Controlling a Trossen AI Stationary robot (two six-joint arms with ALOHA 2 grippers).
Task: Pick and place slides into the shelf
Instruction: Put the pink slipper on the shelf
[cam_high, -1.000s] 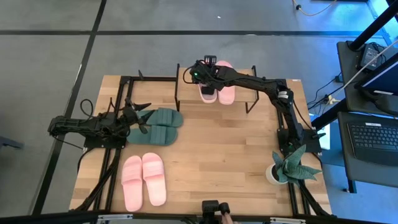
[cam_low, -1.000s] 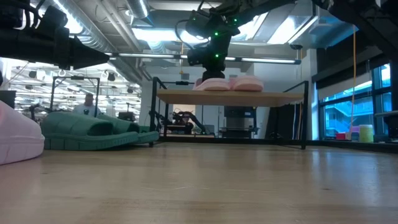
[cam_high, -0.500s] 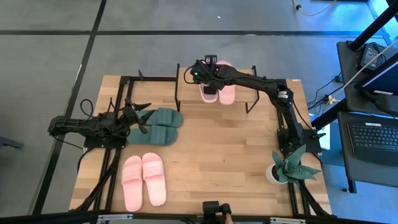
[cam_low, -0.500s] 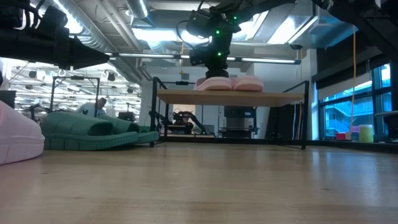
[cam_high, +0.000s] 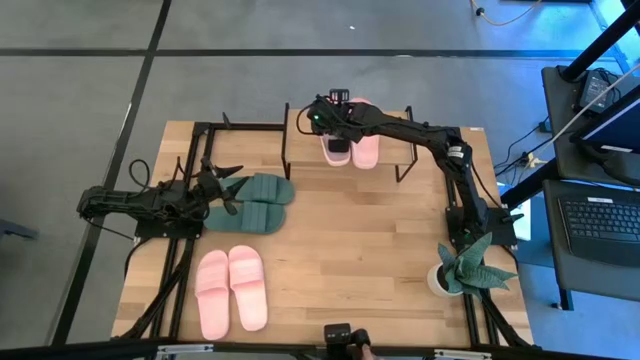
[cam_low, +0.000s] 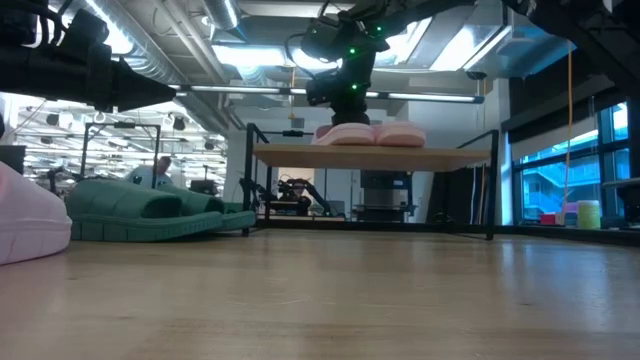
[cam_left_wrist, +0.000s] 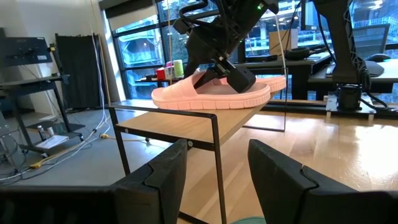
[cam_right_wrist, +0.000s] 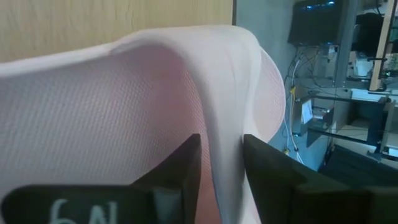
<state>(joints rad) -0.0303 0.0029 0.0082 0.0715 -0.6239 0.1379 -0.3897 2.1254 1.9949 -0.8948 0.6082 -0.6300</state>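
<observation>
The shelf (cam_low: 370, 155) stands at the table's far edge. One light pink pair of slides (cam_high: 362, 135) lies on its top board, also seen in the left wrist view (cam_left_wrist: 211, 93). My right gripper (cam_high: 335, 128) is above that pair's left slide (cam_low: 345, 133), shut on it. The dark green pair (cam_high: 255, 202) lies on the table at the left. My left gripper (cam_high: 226, 188) hovers open at the left end of that pair, touching nothing. A second pink pair (cam_high: 232, 290) rests on its soles near the near edge. My right gripper (cam_right_wrist: 221, 146) pinches a raised pink ridge of the slide (cam_right_wrist: 221, 93), seemingly the strap's edge, between its two fingers (cam_right_wrist: 180, 168). It comes from above, pointing down. The slide rests on its sole on the shelf's top board (cam_left_wrist: 205, 121).
A potted plant (cam_high: 465, 265) stands at the table's near right corner, beside the right arm's base. Black frame rails (cam_high: 180, 270) run along the table's left side. Bare wood (cam_high: 370, 230) lies between the shelf and the near edge.
</observation>
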